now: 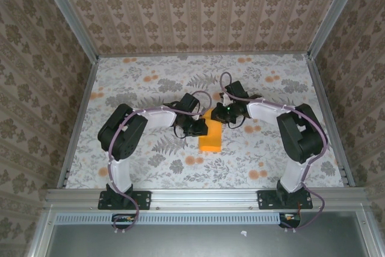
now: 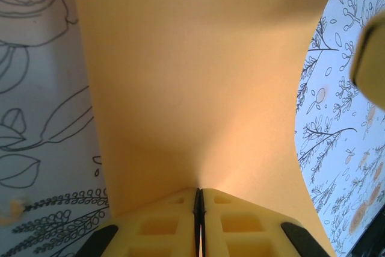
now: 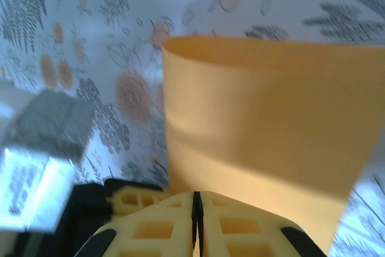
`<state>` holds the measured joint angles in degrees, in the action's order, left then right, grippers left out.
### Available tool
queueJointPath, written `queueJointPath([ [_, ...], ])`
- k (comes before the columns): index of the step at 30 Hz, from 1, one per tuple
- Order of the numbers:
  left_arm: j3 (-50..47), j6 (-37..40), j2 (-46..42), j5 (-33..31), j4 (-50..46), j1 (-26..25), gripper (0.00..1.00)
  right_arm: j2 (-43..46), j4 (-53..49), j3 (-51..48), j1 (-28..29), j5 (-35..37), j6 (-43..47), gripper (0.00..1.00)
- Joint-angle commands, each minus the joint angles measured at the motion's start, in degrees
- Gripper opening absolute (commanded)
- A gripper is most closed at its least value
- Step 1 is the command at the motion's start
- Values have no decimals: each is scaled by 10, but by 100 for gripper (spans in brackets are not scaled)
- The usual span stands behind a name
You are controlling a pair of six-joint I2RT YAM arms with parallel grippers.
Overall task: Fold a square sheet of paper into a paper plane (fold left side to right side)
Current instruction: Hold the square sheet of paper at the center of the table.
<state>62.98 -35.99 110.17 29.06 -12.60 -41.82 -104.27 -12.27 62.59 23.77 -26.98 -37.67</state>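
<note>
Both arms are reaching in toward the middle of the bench (image 1: 210, 192), which is carrying a grey-white flower-printed cloth (image 1: 150, 82). The square sheet of paper (image 1: 210, 141), plain bright orange, is sitting at that middle point. Its near part is showing as an orange rectangle and its far part is running under the two wrists.

The left end effector (image 1: 196, 126) is bearing on the sheet's left side. Seen from the left wrist, its fingers (image 2: 162, 227) are clenched together, pinching the orange edge in the seam between them, and the paper is sweeping away from them in a curve.

The right end effector (image 1: 221, 114) is meeting the sheet's far right part. From the right wrist, its fingers (image 3: 234, 227) are likewise clamping the paper's edge, with the sheet bowing outward ahead of them.

The two end effectors are standing near one another, not touching.
</note>
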Motion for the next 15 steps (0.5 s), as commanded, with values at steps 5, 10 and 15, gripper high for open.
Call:
queueJointPath([
  [5, -14, -1, 5, -22, -37, -8, 11, -78, 0, 69, 1, -25, 1, 11],
  [10, -15, 1, 1, -20, -38, -8, 11, -115, -34, 89, 0, 1, 5, 11],
  [15, -23, 4, -6, -13, -36, -8, 11, -142, -80, 105, 0, 29, 9, 10],
])
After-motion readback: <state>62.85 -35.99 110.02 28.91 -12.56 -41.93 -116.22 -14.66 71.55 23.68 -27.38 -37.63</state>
